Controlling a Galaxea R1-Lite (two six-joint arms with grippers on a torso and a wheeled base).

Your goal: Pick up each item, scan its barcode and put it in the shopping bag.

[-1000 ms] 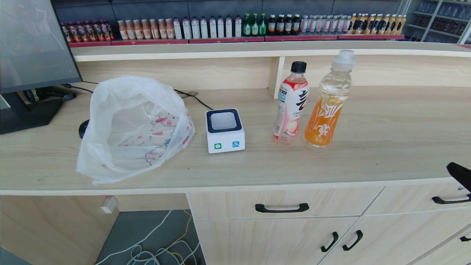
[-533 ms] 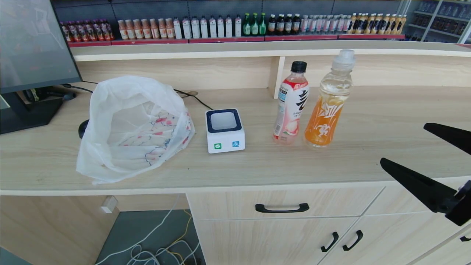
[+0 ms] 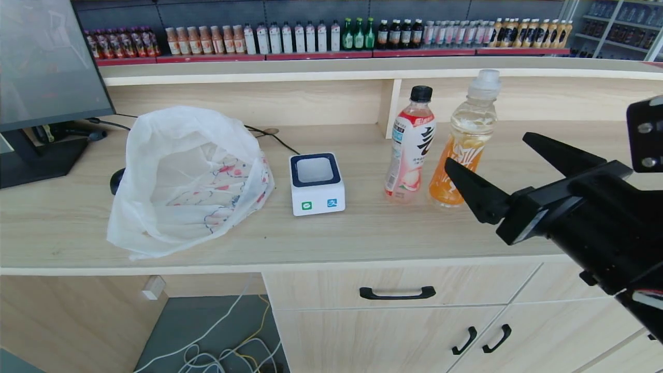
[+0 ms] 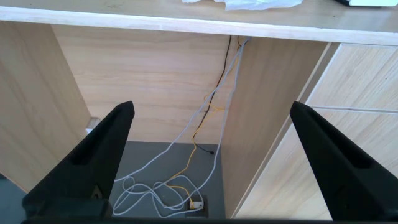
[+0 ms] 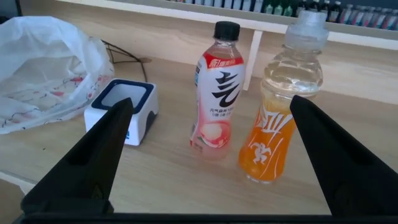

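White crumpled plastic shopping bag [image 3: 186, 176] lies mouth-open at the left of the pale wooden counter [image 3: 362, 228]. The black right gripper [image 3: 487, 150] hovers at the right, jaws spread wide and empty; the left gripper [image 4: 211, 107], likewise spread, hangs below the counter edge. The tall orange-drink bottle [image 3: 466, 129] stands just beside the slim pink peach-drink bottle [image 3: 409, 150] — an off-centre closing could topple one into the other. The small white box scanner [image 3: 316, 184] sits between bag and bottles.
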